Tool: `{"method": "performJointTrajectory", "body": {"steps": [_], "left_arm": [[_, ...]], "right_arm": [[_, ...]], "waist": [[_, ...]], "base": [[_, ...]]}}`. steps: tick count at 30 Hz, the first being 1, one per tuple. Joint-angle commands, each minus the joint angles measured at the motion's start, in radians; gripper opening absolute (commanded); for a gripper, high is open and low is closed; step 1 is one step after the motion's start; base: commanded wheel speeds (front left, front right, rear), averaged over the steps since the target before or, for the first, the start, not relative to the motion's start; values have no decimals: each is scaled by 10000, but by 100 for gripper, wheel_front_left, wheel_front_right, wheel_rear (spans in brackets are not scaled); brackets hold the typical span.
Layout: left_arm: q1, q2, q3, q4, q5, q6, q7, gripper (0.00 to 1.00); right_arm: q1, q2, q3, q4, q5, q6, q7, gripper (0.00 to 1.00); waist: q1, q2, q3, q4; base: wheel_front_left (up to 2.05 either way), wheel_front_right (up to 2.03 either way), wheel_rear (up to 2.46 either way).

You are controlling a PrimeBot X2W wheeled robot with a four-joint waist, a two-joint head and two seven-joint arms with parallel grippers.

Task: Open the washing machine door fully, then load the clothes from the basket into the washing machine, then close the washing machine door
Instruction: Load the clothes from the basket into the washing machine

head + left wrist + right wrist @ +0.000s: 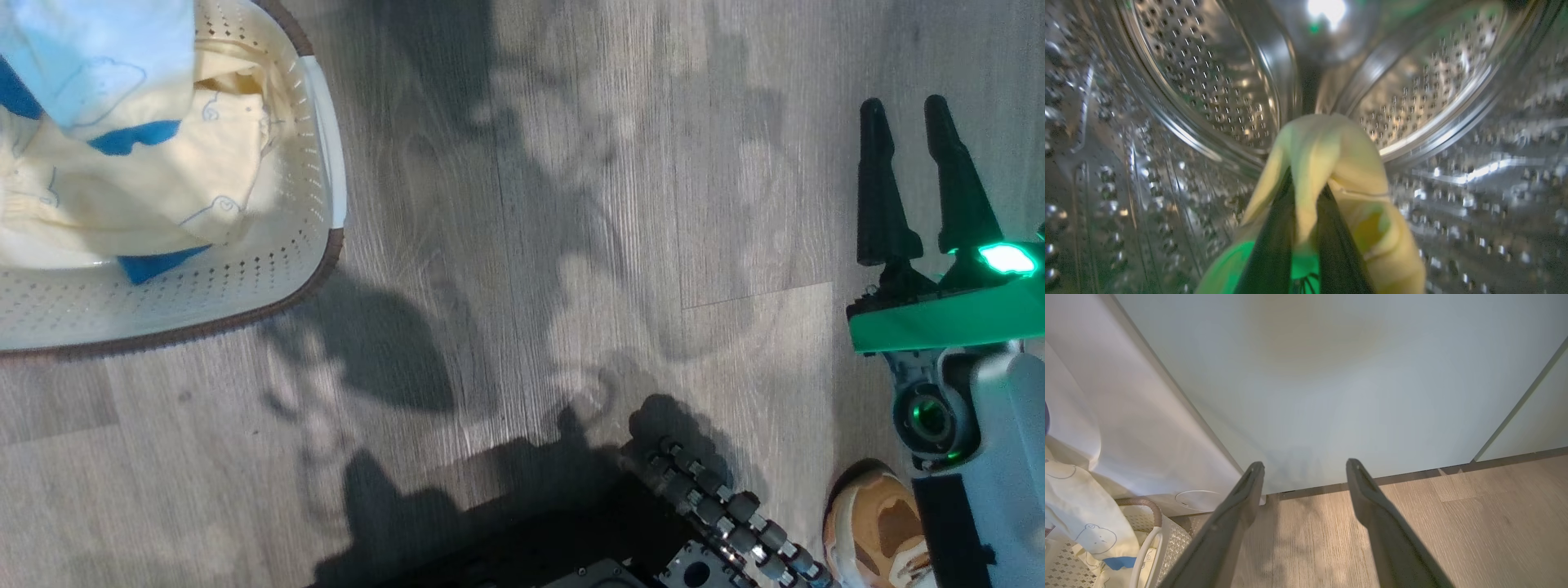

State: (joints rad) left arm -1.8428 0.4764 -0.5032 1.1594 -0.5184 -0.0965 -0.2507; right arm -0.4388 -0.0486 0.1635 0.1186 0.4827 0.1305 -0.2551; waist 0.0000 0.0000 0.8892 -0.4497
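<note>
In the left wrist view my left gripper is deep inside the washing machine's steel drum, shut on a pale yellow garment that drapes over its fingertips. More of the clothes, pale yellow with blue trim, lie piled in the cream basket on the floor at the head view's upper left. My right gripper hangs open and empty above the floor at the right. The right wrist view looks along those open fingers and takes in the washing machine's white front, the basket and clothes. The washing machine door is partly in view at the left edge of the right wrist view.
A pale green cabinet door stands straight ahead of the right gripper, beside the washer. A person's tan shoe rests on the wood floor near my right arm. My dark wheeled base shows at the bottom edge.
</note>
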Motion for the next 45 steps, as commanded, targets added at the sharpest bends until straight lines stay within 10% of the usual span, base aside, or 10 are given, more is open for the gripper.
{"method": "performJointTrajectory", "body": {"steps": [1,21,29,31,32,45], "left_arm": [[-649,396,343,-744,130,199,-107,0],[-97,263,2788,-3384,1030,45,-110,0],[444,-65,2471,-2110,1501,-296,-110,0],[436,-115,2268,-1719,1557,-316,-110,49],[435,-153,2162,-1542,1574,-323,-110,97],[749,-700,1264,239,1189,-339,-6,100]], "right_arm": [[189,-21,79,-211,58,2,-67,100],[-3,-17,256,-110,227,2,-67,100],[28,-17,226,-14,200,2,-67,100],[45,-17,223,-7,193,2,-67,100],[58,-17,217,-3,187,2,-67,100],[277,-17,-9,47,52,2,-67,100]], "waist": [[0,0,42,2],[0,0,240,-15],[0,0,37,99],[0,0,-32,130],[0,0,-75,150],[0,0,-966,447]], "base": [[0,0,0],[0,0,0],[0,0,0],[0,0,0],[0,0,0],[0,0,0]]}}
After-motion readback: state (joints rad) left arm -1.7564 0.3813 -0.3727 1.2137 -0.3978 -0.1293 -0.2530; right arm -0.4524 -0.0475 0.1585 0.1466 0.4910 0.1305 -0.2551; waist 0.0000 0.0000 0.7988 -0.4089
